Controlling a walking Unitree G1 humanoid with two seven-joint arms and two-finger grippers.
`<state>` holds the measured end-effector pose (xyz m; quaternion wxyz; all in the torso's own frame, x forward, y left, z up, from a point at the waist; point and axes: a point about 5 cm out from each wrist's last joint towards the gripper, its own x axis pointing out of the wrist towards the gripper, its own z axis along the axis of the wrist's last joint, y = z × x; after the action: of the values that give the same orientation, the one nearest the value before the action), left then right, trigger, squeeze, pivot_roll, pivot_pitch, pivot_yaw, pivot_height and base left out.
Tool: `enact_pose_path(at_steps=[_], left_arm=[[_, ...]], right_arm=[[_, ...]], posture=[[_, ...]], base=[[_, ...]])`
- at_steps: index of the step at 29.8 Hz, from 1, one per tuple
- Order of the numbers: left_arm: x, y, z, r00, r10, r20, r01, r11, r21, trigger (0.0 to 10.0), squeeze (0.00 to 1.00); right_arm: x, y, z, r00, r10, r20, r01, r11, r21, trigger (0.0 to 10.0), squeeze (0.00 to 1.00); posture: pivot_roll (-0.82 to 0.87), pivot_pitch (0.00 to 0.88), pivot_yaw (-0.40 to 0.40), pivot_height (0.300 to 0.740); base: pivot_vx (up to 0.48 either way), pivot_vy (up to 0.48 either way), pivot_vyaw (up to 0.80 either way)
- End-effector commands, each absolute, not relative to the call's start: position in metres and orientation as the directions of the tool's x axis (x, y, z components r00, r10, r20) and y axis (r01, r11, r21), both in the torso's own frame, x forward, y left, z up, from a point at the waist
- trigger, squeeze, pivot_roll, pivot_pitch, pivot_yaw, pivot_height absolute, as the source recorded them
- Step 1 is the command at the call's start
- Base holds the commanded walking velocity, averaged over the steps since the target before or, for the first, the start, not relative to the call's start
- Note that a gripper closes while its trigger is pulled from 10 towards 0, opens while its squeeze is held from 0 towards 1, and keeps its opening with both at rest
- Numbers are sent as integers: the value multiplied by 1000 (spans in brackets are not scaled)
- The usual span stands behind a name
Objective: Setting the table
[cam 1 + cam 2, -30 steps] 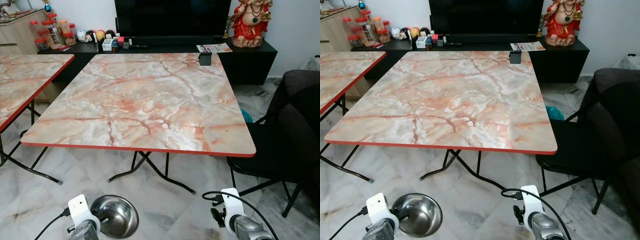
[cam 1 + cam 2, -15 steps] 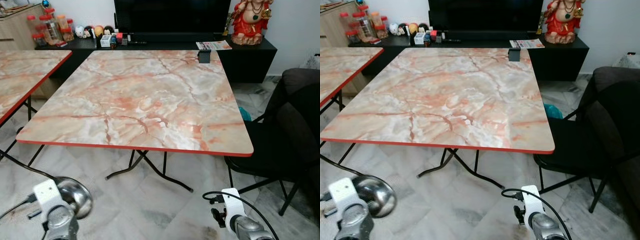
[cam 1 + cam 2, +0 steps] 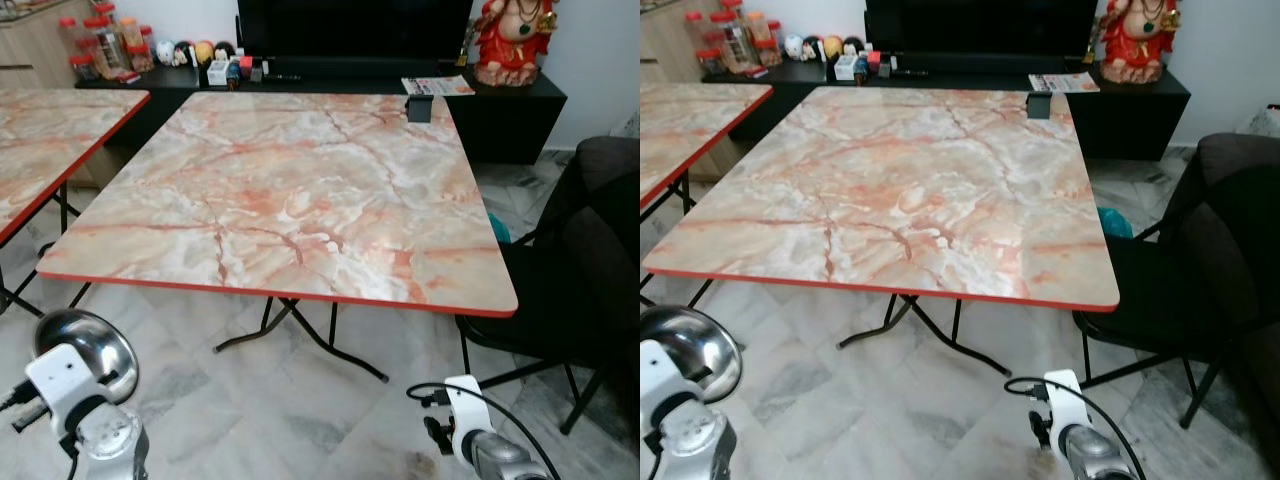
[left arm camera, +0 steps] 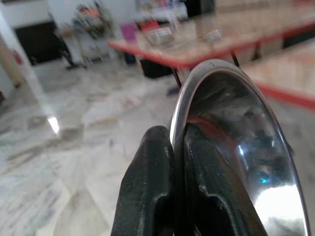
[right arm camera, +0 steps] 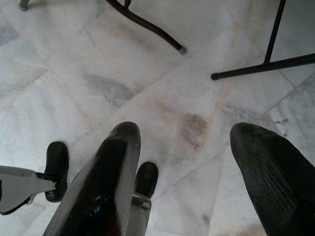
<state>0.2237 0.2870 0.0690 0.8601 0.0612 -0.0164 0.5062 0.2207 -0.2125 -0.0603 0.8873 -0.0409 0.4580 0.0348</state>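
Observation:
A shiny steel bowl (image 3: 88,345) hangs low at the left, below the near edge of the marble-patterned table (image 3: 300,190). My left gripper (image 4: 172,162) is shut on the bowl's rim (image 4: 197,83), one finger on each side. The bowl is tilted on its side, its inside (image 4: 236,142) facing back toward the gripper. My right gripper (image 5: 184,147) points down at the floor, open, with nothing between its fingers. The right arm's wrist (image 3: 470,440) sits low at the right, in front of the table.
A small dark holder (image 3: 419,108) stands at the table's far right edge. A second marble table (image 3: 50,140) is at the left. A black chair (image 3: 570,270) stands right of the table. A dark cabinet (image 3: 300,85) with jars, figurines and a TV lines the back wall.
My left arm has swung the bowl out to the left and raised it, turning it on its side. The camera has shifted slightly. The right arm has stayed put.

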Motion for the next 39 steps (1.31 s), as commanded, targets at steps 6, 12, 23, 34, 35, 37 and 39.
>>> enact_pose_path(at_steps=[6, 12, 23, 34, 35, 37, 39], left_arm=[[249, 278, 131, 556, 774, 302, -810, 586, -10, 10000, 0], [303, 215, 155, 876, 408, 257, -346, 903, -253, 10000, 0], [324, 167, 146, 971, 214, 107, -98, 763, -639, 10000, 0], [332, 160, 140, 984, 168, 55, -91, 749, -656, 10000, 0], [332, 161, 140, 984, 168, 54, -92, 751, -654, 10000, 0], [332, 164, 140, 984, 172, 54, -95, 750, -655, 10000, 0], [332, 166, 141, 983, 174, 57, -96, 752, -652, 10000, 0]], right_arm=[[222, -212, -60, 577, 29, -816, -108, 993, -41, 10000, 0], [222, -212, -59, 584, 25, -811, -95, 995, -38, 10000, 0], [222, -212, -60, 583, 22, -812, -91, 995, -39, 10000, 0], [221, -212, -60, 577, 17, -816, -93, 995, -45, 10000, 0], [221, -212, -60, 576, 17, -817, -94, 995, -46, 10000, 0], [221, -212, -60, 575, 17, -818, -96, 994, -47, 10000, 0], [221, -212, -60, 573, 18, -819, -99, 994, -48, 10000, 0]], posture=[[0, 5, 7, 740], [-4, 1, 11, 740], [-11, 2, 11, 740], [-16, 6, 16, 740], [-16, 6, 16, 740], [-16, 3, 18, 740], [-16, 3, 18, 740]], base=[[0, 0, 0], [0, 0, 0], [0, 0, 0], [0, 0, 0], [0, 0, 0], [0, 0, 0], [0, 0, 0]])
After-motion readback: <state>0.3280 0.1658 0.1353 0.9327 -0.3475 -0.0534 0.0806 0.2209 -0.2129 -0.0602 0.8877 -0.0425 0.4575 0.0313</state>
